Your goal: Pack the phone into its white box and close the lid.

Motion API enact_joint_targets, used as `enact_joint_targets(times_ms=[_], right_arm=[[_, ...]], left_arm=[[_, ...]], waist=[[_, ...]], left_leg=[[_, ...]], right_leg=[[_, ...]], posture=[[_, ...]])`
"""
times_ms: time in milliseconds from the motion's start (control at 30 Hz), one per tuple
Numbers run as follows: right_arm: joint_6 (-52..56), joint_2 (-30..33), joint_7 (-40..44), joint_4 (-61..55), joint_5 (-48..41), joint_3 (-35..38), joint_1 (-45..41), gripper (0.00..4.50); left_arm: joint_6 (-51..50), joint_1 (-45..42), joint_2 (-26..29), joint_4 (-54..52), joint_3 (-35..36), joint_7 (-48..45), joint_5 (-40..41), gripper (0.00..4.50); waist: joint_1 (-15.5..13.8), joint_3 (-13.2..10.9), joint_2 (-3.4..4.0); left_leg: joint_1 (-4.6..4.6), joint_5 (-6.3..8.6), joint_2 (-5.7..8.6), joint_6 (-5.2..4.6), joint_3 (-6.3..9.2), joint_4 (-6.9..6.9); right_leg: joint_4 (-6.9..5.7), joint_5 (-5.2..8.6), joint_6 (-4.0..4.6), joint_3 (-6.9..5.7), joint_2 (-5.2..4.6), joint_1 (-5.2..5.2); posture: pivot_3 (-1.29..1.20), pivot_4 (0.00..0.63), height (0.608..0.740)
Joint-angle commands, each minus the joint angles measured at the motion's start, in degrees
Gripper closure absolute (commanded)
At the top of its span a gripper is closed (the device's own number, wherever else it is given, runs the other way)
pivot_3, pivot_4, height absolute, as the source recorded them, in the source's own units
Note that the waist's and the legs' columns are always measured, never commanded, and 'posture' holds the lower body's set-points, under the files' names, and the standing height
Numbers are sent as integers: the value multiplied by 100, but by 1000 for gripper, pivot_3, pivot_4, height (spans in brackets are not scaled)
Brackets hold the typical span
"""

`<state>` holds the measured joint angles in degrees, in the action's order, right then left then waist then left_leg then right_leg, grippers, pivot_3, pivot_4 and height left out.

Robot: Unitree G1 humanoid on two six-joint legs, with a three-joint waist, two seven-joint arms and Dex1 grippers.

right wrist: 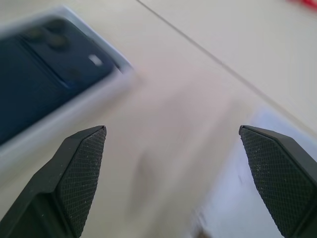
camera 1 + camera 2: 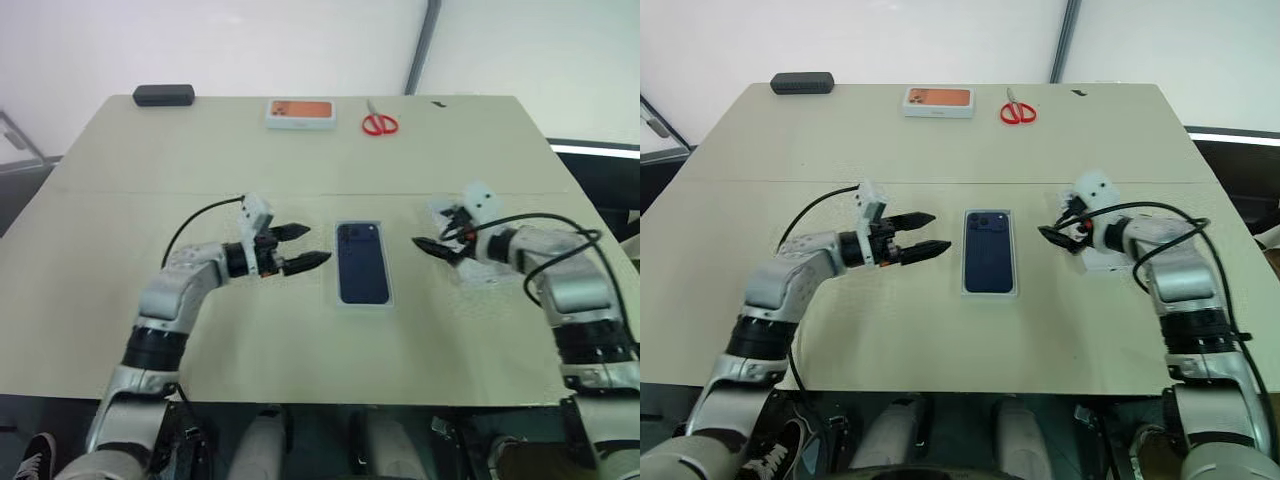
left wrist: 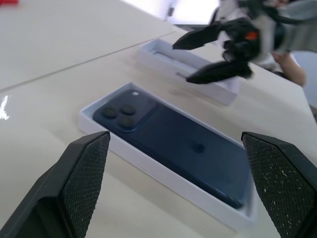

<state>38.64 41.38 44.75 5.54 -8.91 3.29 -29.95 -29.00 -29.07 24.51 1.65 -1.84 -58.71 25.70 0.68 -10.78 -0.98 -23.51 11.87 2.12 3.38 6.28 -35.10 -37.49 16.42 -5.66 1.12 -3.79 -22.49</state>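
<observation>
**Phone Seated in Box; Lid Not Yet Fitted**

Head views: slim navy-blue glossy phone (image 2: pixel 362 263) lies in the shallow white cardboard box (image 2: pixel 337 300), mid-table. Left gripper (image 2: pixel 304 246) and right gripper (image 2: pixel 430 248) flank it, jaws apart, empty.

Left wrist view: white lid tray (image 3: pixel 163 53) sits beyond, under the right gripper.

Next: fetch lid, align squarely. Table edges distant; room ample.

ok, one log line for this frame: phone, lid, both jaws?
phone: in white box, back up | lid: off, open side up, beside right gripper | left gripper: jaws open, empty | right: jaws open, empty
</observation>
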Motion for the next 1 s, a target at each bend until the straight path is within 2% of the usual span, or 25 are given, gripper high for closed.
enact_joint_targets(times_ms=[33, 167, 300, 467, 600, 767, 1000], right_arm=[[890, 281, -188, -785, -3, 5, 103, 0], [2232, 386, -412, -1408, -96, -227, 75, 0], [3287, 331, -549, -1583, -235, -483, -297, 0], [3892, 173, -846, -966, -180, -778, -1045, 0], [4487, -162, -1133, -383, -262, -598, -1610, 0], [5122, -113, -1255, -4, -322, -1075, -1986, 0], [5296, 1, -1148, 584, -492, -1480, -2504, 0]], left_arm=[[479, 10, 146, -86, 88, -410, 91, 20], [918, 10, 197, 150, -28, -643, -84, 20], [1001, -43, -13, 249, -138, -586, -101, 20], [1076, 18, -227, 199, -255, -422, -191, 20], [992, 107, -397, 69, -209, -95, -104, 20], [942, 381, -419, -193, -252, 94, -96, 20], [908, 515, -483, -318, -250, 351, -63, 20]], waist=[[-1, 0, 1], [22, 2, 4], [17, 1, 7], [21, 1, 7], [16, 1, 7], [21, 1, 8], [22, 0, 8]], left_leg=[[0, 0, 0, 0, 0, 0], [0, 2, 0, -3, 0, -1], [0, 4, -2, -9, 2, 0], [0, 5, 0, -10, 0, -4], [-1, 5, -1, -11, 1, 0], [-1, 7, 0, -13, 0, -1], [-1, 7, 1, -14, -5, -2]], right_leg=[[0, 0, 1, 0, 0, 0], [1, 1, 2, 3, 0, -1], [0, 0, 1, 8, 1, -6], [0, 0, 0, 10, 0, -5], [-1, -1, -1, 7, 3, -7], [-6, -1, -1, 11, 0, -10], [-7, -1, -1, 11, 2, -10]], posture=[[0, 150, 740], [0, 150, 740], [0, 150, 740], [0, 150, 740], [0, 150, 740], [0, 150, 740], [0, 150, 740]])
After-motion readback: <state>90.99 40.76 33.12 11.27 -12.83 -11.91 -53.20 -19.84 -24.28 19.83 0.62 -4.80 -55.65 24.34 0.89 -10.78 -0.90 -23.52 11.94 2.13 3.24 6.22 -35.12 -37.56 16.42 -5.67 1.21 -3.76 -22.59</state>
